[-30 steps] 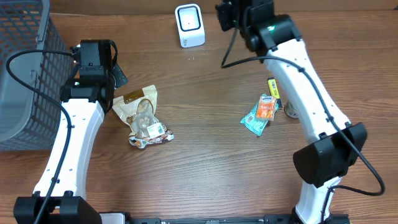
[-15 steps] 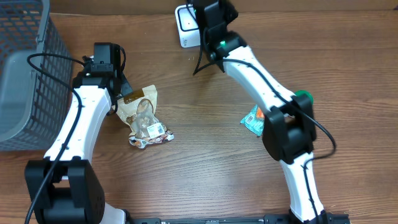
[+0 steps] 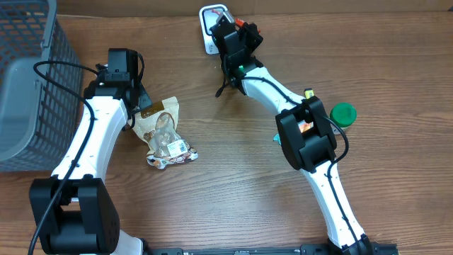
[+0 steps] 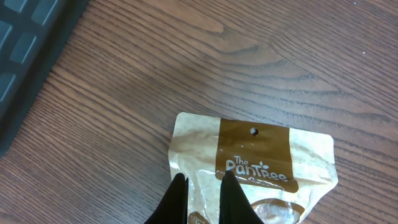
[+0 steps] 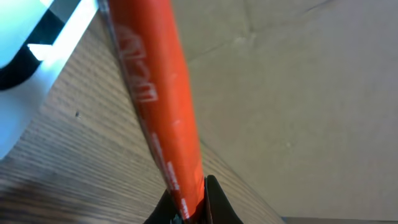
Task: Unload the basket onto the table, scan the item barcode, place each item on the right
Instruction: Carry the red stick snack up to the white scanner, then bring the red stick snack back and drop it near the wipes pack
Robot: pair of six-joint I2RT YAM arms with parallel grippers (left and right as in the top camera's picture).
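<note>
My right gripper (image 3: 238,33) is shut on a slim orange packet (image 5: 158,81), which it holds up beside the white barcode scanner (image 3: 214,27) at the table's back edge. The right wrist view has the scanner (image 5: 28,43) at top left, with the packet running up from my jaws. A cream and brown snack pouch (image 3: 161,131) lies flat on the wood. Above its upper left corner my left gripper (image 3: 137,105) is shut and empty. Seen from the left wrist, the pouch (image 4: 267,165) lies below the two black fingertips (image 4: 178,186).
A grey mesh basket (image 3: 28,85) fills the left edge. A green lid (image 3: 343,112), a yellow item (image 3: 309,92) and a teal and orange packet (image 3: 286,136) lie on the right, partly under my right arm. A wall rises behind the scanner.
My right arm has lowered the orange packet to the scanner. My left gripper shifted slightly right and closed fully above the pouch's corner.
</note>
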